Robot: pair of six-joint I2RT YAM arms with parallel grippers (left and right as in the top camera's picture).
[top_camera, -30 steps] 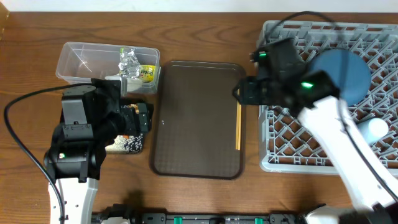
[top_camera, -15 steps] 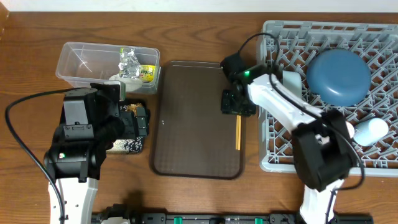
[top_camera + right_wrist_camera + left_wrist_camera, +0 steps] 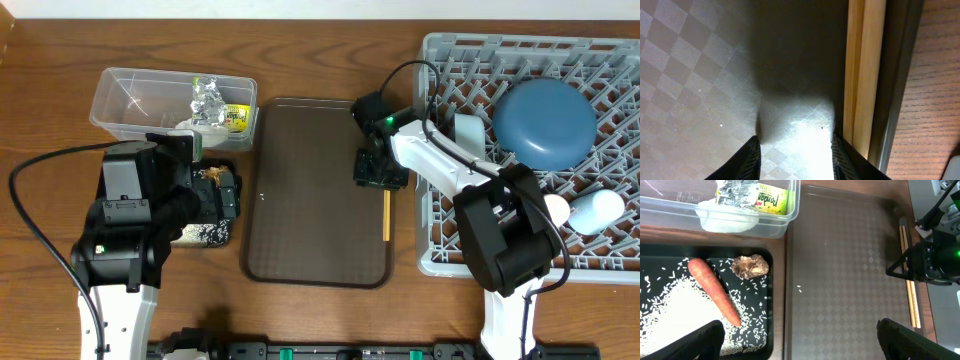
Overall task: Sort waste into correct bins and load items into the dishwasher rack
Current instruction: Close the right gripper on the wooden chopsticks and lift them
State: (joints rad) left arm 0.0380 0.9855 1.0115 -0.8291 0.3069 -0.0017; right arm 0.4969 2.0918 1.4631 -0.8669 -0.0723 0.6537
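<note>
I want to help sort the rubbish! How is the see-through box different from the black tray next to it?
The clear tub is see-through with tall walls; the black tray is dark and shallow. The clear tub holds crumpled foil, a yellow-green wrapper and white tissue; the black tray holds a carrot, a brown lump and scattered rice. Both are rectangular and sit side by side.
</note>
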